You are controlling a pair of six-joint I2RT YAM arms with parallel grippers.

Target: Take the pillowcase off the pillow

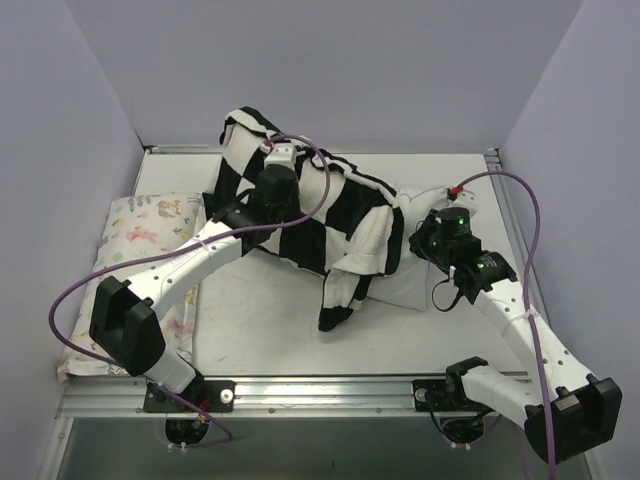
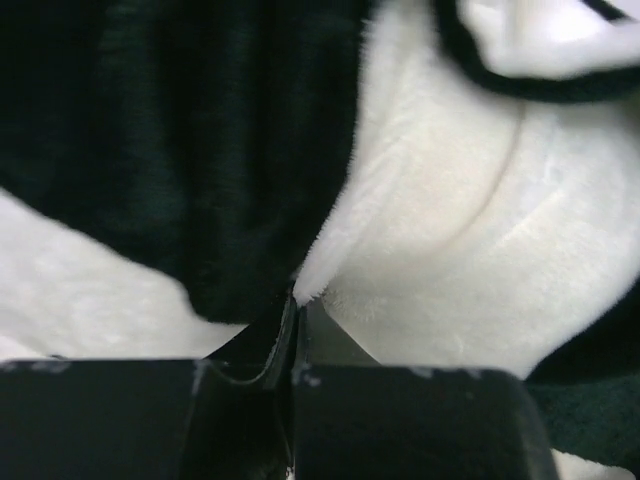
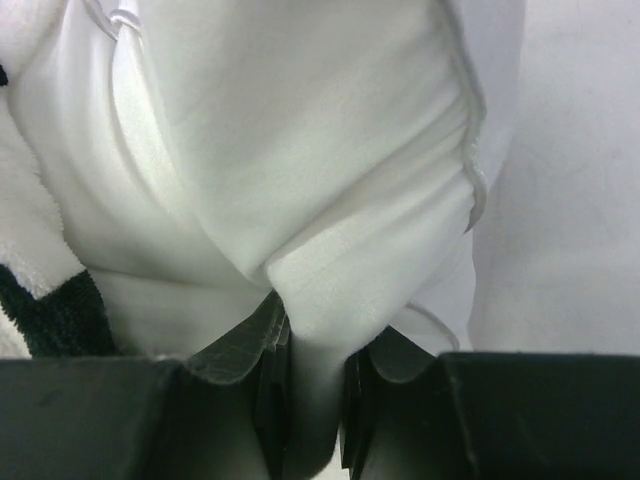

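Lying along the left edge of the table (image 1: 270, 320) is a floral pillow (image 1: 150, 225), with the left arm stretched above it toward the back. The left gripper (image 1: 280, 160) sits on the high, bunched end of the pillowcase (image 1: 330, 215) near the back edge. In the left wrist view its fingers (image 2: 298, 310) are pressed together, with a pointed fold of the white plush pinched at their tips. The black and white pillowcase (image 2: 450, 230) runs across the middle of the table and hangs down toward the front edge. The plain pillow (image 1: 415, 285) pokes out of it near the right edge. The right gripper (image 1: 432, 238) holds that exposed end. Its jaws (image 3: 312, 340) stand narrow around a fold of the smooth white pillow (image 3: 330, 180).
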